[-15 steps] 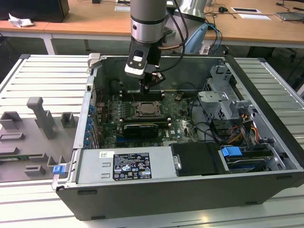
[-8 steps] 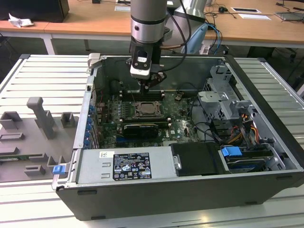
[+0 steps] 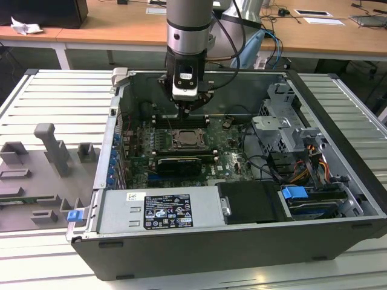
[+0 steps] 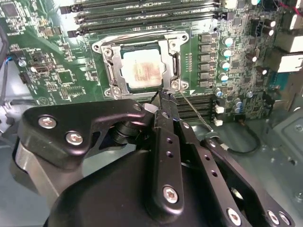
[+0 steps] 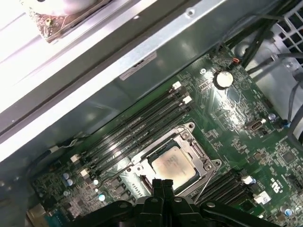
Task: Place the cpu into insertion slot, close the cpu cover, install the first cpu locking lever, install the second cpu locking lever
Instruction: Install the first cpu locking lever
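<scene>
The cpu (image 4: 142, 71) lies flat in the insertion slot (image 4: 102, 49), its pale metal top showing through the window of the cpu cover (image 4: 172, 64), which is down over it. My gripper (image 4: 163, 98) hangs just off one corner of the socket, fingers pressed together with nothing seen between them. A thin metal locking lever (image 4: 196, 113) slants away from that corner, close beside the fingertips. In the exterior view the gripper (image 3: 190, 112) is low inside the open computer case, just behind the socket (image 3: 188, 140). The first wrist view shows the cpu (image 5: 173, 165) right at the fingertips (image 5: 165, 184).
Long black memory slots (image 4: 147, 12) run on both sides of the socket. A drive cage (image 3: 284, 127) and cable bundles fill the exterior view's right of the case. The power supply (image 3: 160, 208) sits along the front. The case wall (image 5: 118, 71) rises close behind the board.
</scene>
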`<state>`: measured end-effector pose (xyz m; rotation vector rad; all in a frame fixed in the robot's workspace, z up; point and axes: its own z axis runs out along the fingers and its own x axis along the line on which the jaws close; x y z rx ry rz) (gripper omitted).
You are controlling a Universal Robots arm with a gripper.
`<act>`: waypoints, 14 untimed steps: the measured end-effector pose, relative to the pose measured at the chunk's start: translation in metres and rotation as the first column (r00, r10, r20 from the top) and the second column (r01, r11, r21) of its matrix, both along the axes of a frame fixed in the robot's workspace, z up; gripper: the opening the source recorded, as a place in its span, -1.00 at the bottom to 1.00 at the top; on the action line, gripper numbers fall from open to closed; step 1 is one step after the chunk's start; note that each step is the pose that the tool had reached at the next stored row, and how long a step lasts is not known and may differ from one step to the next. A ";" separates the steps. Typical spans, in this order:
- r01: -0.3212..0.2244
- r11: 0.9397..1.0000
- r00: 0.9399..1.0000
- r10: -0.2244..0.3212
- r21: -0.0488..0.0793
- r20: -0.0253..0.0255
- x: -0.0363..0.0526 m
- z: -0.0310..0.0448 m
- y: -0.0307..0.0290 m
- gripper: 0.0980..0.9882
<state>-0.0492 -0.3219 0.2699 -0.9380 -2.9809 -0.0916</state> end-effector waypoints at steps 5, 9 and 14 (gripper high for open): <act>-0.050 0.999 0.999 0.050 0.000 0.000 0.0000 0.0000 0.0000 -0.98; -0.085 0.996 0.996 0.085 0.000 0.000 0.0000 0.0000 0.0000 -0.98; -0.142 0.990 0.990 0.142 0.000 0.000 0.0000 0.0000 0.0000 -0.98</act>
